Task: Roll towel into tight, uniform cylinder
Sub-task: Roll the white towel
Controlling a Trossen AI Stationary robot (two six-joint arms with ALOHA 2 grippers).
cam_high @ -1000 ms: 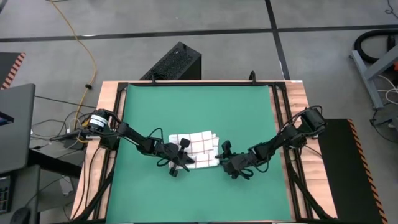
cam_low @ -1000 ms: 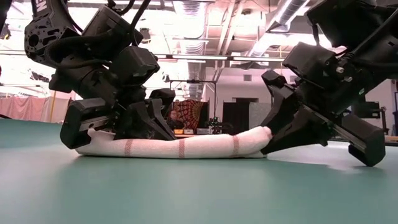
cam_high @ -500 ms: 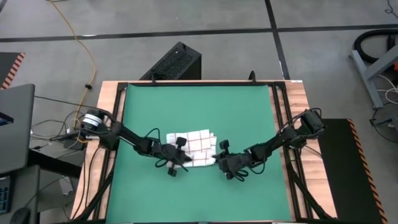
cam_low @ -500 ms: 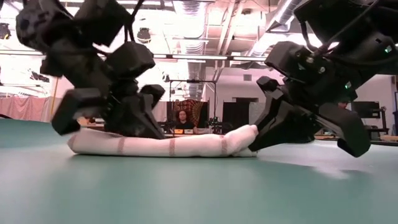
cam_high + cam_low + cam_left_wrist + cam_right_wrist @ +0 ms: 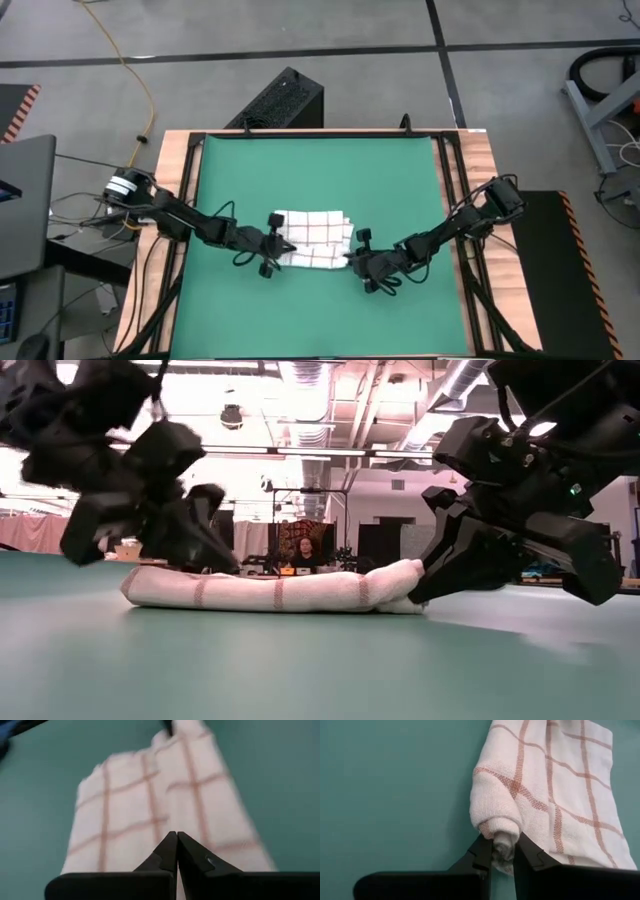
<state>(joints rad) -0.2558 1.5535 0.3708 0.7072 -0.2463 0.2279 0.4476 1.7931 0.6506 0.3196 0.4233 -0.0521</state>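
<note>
Smooth green mat [image 5: 320, 180] under soft, checked towel [image 5: 312, 240] roll, right end effector [image 5: 503, 856] pinching its end, left end effector [image 5: 176, 851] closed, empty.

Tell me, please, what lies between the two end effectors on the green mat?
The rolled towel spans the gap. In the low view the right end effector pinches one end; the left end effector, shut, is at the other end.

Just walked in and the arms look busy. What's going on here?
Two robot arms are rolling a checked towel on the green mat. It is partly rolled, with flat cloth beyond the roll. The right gripper has its jaws pinched on one end of the roll. The left gripper, jaws shut, is at the other end, holding nothing.
</note>
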